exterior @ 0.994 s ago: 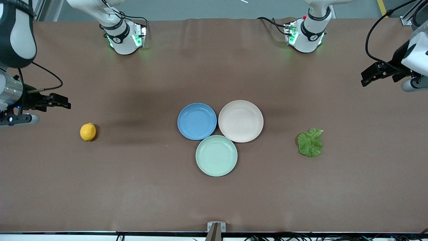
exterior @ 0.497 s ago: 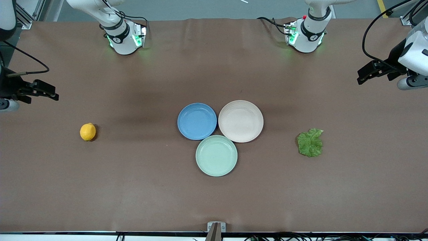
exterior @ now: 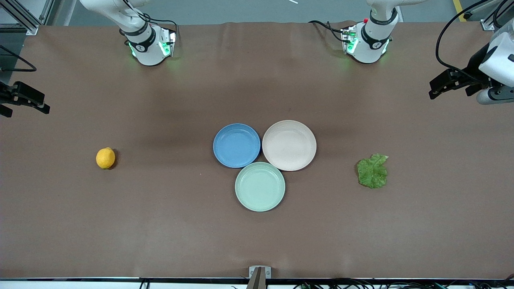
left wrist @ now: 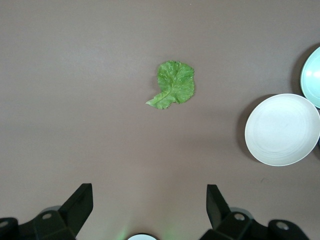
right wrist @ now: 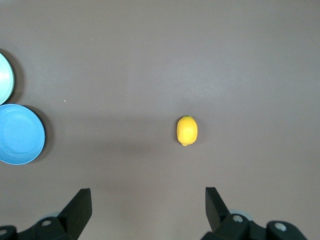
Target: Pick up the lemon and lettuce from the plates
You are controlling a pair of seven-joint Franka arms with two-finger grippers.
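1. Both task items lie on the table point(exterior: 168, 224), not on plates: lemon point(exterior: 105, 157) toward the right arm's end, lettuce point(exterior: 373, 171) toward the left arm's end; blue plate point(exterior: 236, 145) and beige plate point(exterior: 289, 145) sit empty mid-table, touching. Looks like the picks are done. Right gripper point(exterior: 25, 98) and left gripper point(exterior: 441, 82) hang high at the table ends, arms parked
2. Left wrist: left gripper point(left wrist: 150, 210) spread wide, empty, over bare table near lettuce point(left wrist: 173, 90)
3. Right wrist: right gripper point(right wrist: 148, 210) wide, empty, lemon point(right wrist: 187, 130) well clear. Likely no next move
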